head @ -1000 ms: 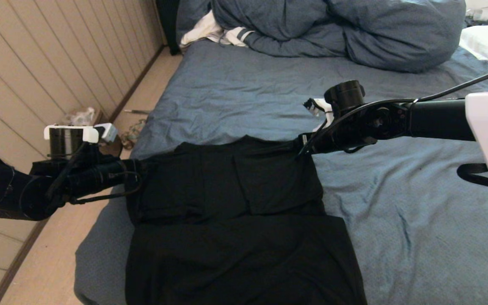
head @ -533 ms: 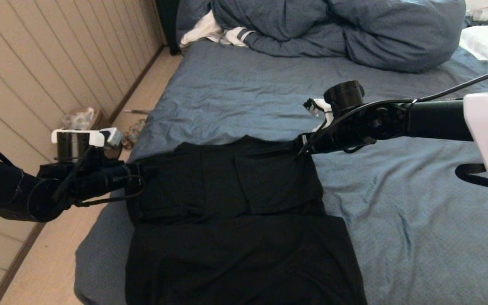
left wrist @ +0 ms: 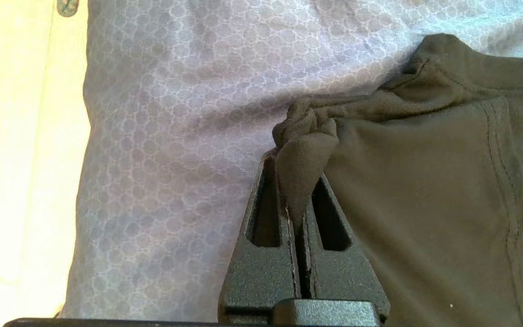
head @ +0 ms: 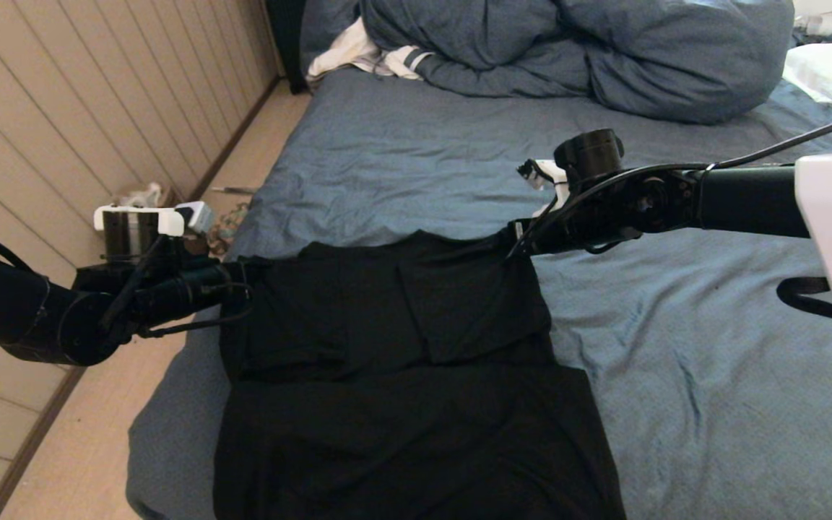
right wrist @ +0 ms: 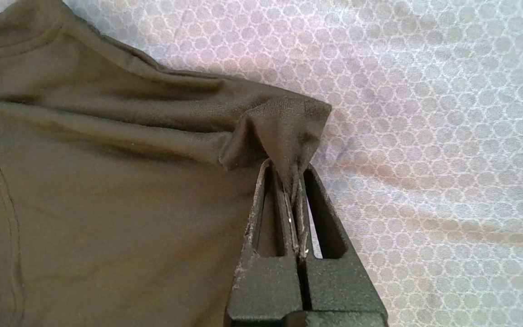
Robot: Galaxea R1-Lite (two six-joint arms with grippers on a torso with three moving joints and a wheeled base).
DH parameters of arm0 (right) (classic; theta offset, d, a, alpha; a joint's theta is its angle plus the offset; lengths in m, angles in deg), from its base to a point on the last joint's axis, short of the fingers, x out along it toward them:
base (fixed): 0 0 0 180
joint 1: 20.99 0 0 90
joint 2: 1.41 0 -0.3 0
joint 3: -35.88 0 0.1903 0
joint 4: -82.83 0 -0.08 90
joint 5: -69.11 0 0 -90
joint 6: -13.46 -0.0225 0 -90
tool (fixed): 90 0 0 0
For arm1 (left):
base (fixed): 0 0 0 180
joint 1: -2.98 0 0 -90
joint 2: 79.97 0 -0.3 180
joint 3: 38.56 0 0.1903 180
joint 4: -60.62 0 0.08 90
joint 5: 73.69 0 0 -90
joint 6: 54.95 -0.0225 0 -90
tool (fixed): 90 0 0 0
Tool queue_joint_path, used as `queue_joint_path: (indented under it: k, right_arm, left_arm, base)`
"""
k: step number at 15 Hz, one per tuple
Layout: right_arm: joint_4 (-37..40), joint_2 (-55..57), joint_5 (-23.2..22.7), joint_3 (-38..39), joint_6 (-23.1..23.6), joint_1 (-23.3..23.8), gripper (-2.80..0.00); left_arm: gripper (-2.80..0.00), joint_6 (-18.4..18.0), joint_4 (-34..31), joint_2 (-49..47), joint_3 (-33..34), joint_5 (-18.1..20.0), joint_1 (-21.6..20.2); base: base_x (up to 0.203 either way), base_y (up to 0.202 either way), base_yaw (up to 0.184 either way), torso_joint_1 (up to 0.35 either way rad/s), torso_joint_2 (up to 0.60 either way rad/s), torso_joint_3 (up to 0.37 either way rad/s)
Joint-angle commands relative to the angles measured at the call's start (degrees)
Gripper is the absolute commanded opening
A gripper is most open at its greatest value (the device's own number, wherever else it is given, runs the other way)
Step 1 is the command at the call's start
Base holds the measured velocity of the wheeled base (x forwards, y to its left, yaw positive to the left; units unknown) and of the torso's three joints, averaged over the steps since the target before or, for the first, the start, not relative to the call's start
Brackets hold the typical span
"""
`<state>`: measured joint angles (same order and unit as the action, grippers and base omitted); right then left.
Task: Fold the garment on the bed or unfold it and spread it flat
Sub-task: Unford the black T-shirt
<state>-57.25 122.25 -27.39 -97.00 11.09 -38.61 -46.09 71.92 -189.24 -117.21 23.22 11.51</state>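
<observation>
- My left gripper sits at the shirt's far left corner, near the bed's left edge. Its fingers are pressed together, pinching a bunch of black cloth.
- The shirt lies in the middle, plain black side up, partly folded on the blue sheet.
- My right gripper pinches the shirt's far right corner, fingers tight on the cloth.

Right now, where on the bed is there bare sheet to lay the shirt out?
Bare sheet runs right of the shirt, and a wide band lies between shirt and duvet. The left side is tight: the shirt reaches nearly to the bed's edge. Left gripper and right gripper each pinch a far corner.
</observation>
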Motion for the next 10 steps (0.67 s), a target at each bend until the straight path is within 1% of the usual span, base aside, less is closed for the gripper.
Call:
queue_joint_path:
  k: [1, 3, 4, 6, 8, 10]
  right_arm:
    - [0.1, -0.3, -0.1, 0.0, 0.0, -0.1, -2.80]
    - [0.0, -0.7, -0.1, -0.2, -0.1, -0.3, -2.80]
    - [-0.1, -1.0, -0.1, -0.6, -0.1, -0.4, -2.80]
    - [-0.3, -1.2, 0.0, -2.4, -0.1, -0.5, -2.80]
    - [-4.3, -0.6, 2.2, -2.6, 0.0, -0.5, -2.80]
    - [-12.4, 1.6, 7.3, -2.6, 0.4, -0.6, -2.80]
  left_arm:
    - [-2.80, 0.1, 0.3, 0.5, 0.2, 0.0, 0.5]
    - [-2.80, 0.1, 0.3, 0.7, -0.9, -0.4, 0.4]
    - [-2.80, 0.3, 0.3, 0.7, -2.7, -0.6, 0.5]
    - [-2.80, 1.9, 0.3, 0.3, -6.7, -1.4, 0.2]
    - [-2.80, 3.3, 0.2, -1.1, -12.0, -4.3, -0.1]
    - [-2.80, 3.5, -0.1, -2.5, -16.2, -6.3, -0.2]
  base:
    - [0.000, 0.000, 0.000, 0.000, 0.00, 0.000]
    - [0.000, 0.000, 0.000, 0.000, 0.00, 0.000]
    - [0.000, 0.000, 0.000, 0.000, 0.00, 0.000]
    - [0.000, 0.000, 0.000, 0.000, 0.00, 0.000]
    - [0.000, 0.000, 0.000, 0.000, 0.00, 0.000]
    - [0.000, 0.000, 0.000, 0.000, 0.00, 0.000]
